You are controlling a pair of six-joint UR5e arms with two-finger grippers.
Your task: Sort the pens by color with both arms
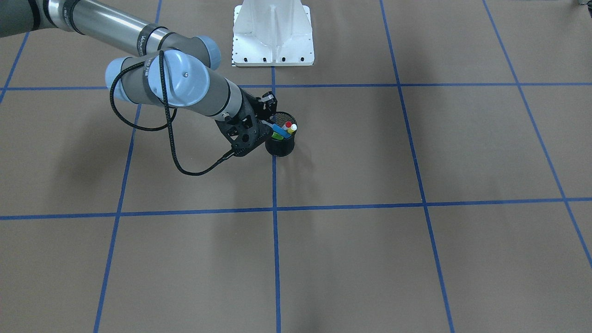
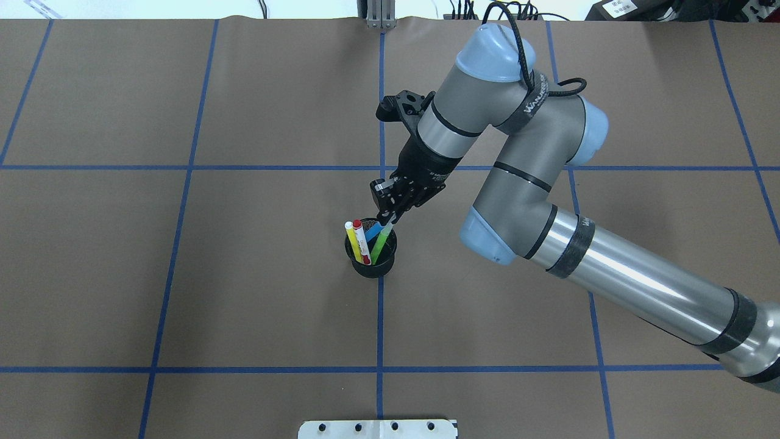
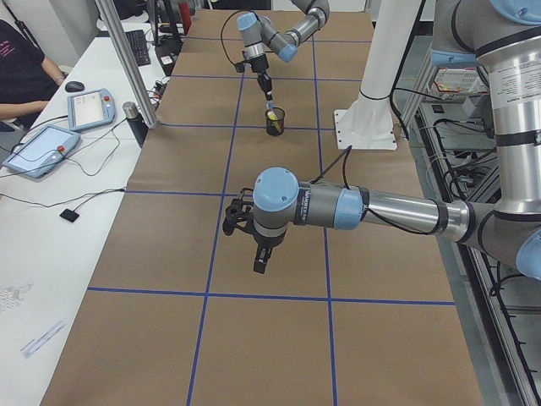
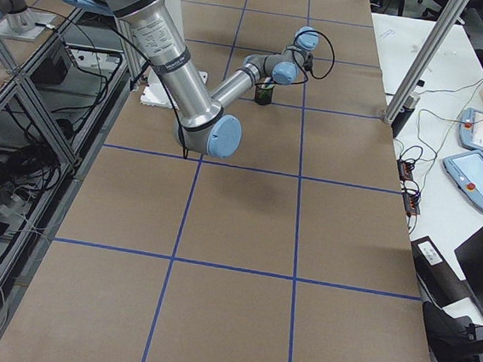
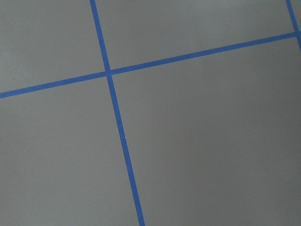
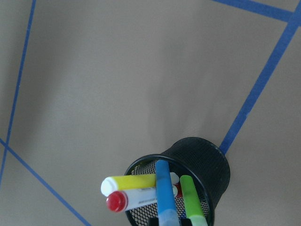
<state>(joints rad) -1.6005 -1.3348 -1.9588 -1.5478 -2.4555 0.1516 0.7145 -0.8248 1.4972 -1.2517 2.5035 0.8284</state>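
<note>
A black mesh cup (image 2: 372, 271) stands on the centre line of the table and holds the pens. The blue pen (image 2: 376, 231) and green pen (image 2: 381, 244) lean right; the yellow pen (image 2: 351, 235) and the white red-capped pen (image 2: 362, 241) lean left. My right gripper (image 2: 388, 217) hangs over the cup's far rim, shut on the top of the blue pen (image 6: 163, 188). The green pen (image 6: 190, 197) lies right beside it. My left gripper (image 3: 261, 260) shows only in the left side view, pointing down over bare paper; I cannot tell whether it is open.
Brown paper with blue tape grid lines (image 1: 274, 209) covers the table. The white robot base (image 1: 273, 34) stands behind the cup. On a side desk (image 3: 51, 194) lie tablets and a mouse, and a person sits there.
</note>
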